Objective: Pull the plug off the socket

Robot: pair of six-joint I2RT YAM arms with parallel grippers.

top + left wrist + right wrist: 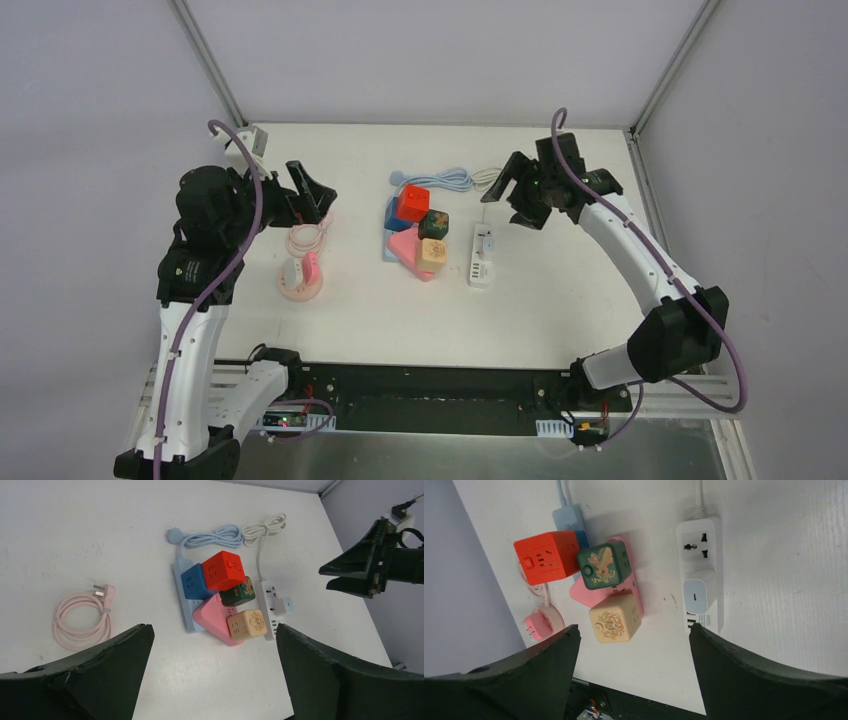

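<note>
A white power strip (481, 262) lies right of centre on the table, with a small white and pale-blue plug (484, 241) seated in its middle socket. The strip (702, 540) and plug (696, 595) show clearly in the right wrist view, and both the strip (265, 591) and the plug (283, 605) show in the left wrist view. My right gripper (515, 196) is open and empty, hovering above and behind the strip's far end. My left gripper (316, 193) is open and empty, off to the left over the pink cable. Neither gripper touches the plug.
A pale-blue power strip (389, 236) at centre carries a blue cube, with a red cube (412, 203), a dark green cube (434, 223), a tan cube (433, 251) and a pink wedge-shaped block (405, 246) close by. Coiled blue and white cords (462, 179) lie behind. A pink round socket (299, 277) and coiled pink cable (82, 617) sit at left.
</note>
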